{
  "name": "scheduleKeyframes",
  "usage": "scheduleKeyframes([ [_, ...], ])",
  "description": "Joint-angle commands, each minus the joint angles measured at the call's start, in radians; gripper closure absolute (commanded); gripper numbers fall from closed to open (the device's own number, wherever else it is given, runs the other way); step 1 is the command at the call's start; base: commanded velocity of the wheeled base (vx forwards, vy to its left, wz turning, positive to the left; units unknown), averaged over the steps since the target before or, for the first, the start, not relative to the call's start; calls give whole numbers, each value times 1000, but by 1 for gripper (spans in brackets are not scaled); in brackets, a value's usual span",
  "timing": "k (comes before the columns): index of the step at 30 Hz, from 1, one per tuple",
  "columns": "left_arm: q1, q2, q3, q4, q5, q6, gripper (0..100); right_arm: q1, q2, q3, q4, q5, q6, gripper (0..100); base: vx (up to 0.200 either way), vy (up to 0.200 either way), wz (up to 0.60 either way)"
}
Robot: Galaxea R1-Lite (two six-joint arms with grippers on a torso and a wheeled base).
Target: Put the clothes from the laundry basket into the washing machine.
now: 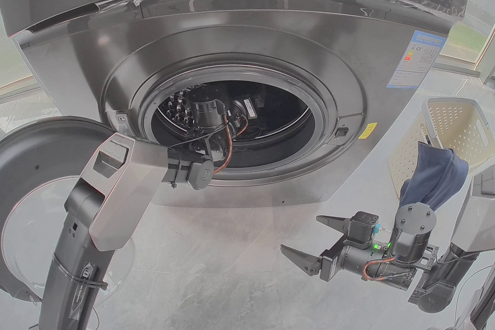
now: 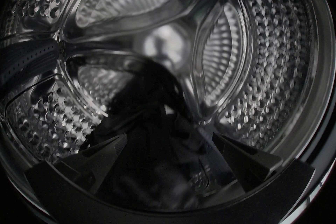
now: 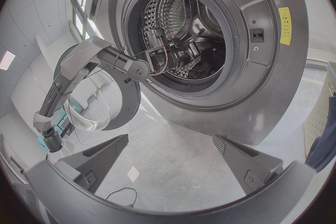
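The washing machine (image 1: 232, 52) stands with its round door (image 1: 31, 166) swung open to the left. My left arm goes through the opening into the steel drum (image 2: 276, 60). There my left gripper (image 2: 168, 142) is open, its fingers spread over a dark garment (image 2: 147, 123) lying on the drum's bottom. To the right, the white laundry basket (image 1: 454, 125) holds a blue garment (image 1: 438, 176) draped over its front rim. My right gripper (image 1: 304, 234) hangs open and empty above the floor, in front of the basket and below the machine's right side.
The open door's glass bowl (image 3: 94, 102) juts out beside my left arm (image 3: 87, 60). Grey tiled floor (image 1: 221, 253) spreads in front of the machine. A cable (image 3: 122, 195) lies on the floor near the right gripper (image 3: 168, 146). The basket (image 3: 316, 119) stands close to the machine's right corner.
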Motion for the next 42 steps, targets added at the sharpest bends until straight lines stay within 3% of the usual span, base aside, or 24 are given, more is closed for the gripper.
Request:
scheduleKeyframes([
  [1, -2, -91, 197, 34, -15, 43, 0, 2, 0, -1, -1, 1, 0, 0, 0, 0, 0],
  [8, 5, -52, 197, 36, -18, 44, 0, 0, 0, -1, -1, 1, 0, 0, 0, 0, 0],
  [9, 5, -52, 197, 36, -18, 44, 100, 0, 0, -1, -1, 1, 0, 0, 0, 0, 0],
  [10, 5, -52, 197, 36, -18, 44, 100, 0, 0, -1, -1, 1, 0, 0, 0, 0, 0],
  [15, 11, 59, -60, 31, -1, 37, 100, 2, 3, -1, -1, 1, 0, 0, 0, 0, 0],
  [26, 11, 70, -60, 4, 19, 35, 100, 0, 6, -1, -1, 1, 0, 0, 0, 0, 0],
  [27, 10, 65, -60, 5, 19, 35, 0, 0, 6, -1, -1, 1, 0, 0, 0, 0, 0],
  [32, -1, 11, -41, 2, 19, 29, 0, 0, 6, -1, -1, 1, 0, 0, 0, 0, 0],
  [37, -30, -154, 188, 11, 13, 31, 0, 0, 6, -1, -1, 1, 0, 0, 0, 0, 0],
  [39, -45, -219, 294, 33, 17, 43, 0, -1, 5, 1, -1, 1, 0, 0, 0, 0, 0],
  [42, -61, -285, 442, 56, 22, 84, 0, -3, 5, 5, -1, 1, 1, 0, 0, 0, 0],
])
